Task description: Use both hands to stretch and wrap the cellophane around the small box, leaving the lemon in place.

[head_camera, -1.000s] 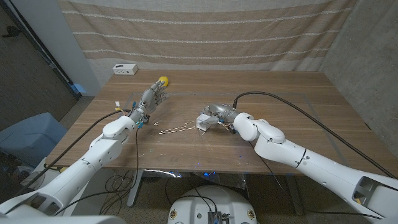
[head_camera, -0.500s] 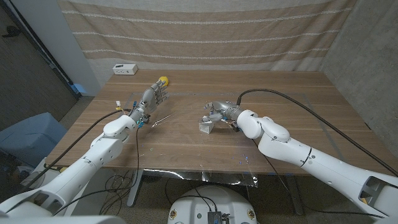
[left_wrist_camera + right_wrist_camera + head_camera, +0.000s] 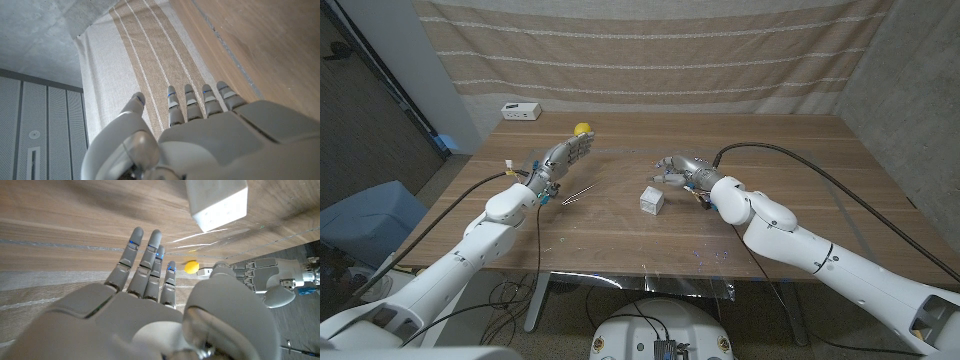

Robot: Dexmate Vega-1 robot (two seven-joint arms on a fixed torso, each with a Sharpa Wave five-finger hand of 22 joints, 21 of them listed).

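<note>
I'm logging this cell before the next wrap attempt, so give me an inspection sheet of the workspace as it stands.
Surface: wooden table, with glints of clear cellophane sheet lying across it.
Job's things: small white box sits mid-table, touched by neither hand; yellow lemon sits at the back, just beyond the left fingertips.
Clutter: small white device at the far left corner.
Hands: left hand open, fingers extended; right hand open, behind the box.
Cables: black cable along the right arm; cables also hang under the front edge.
Surroundings: striped beige curtain behind the table.
</note>
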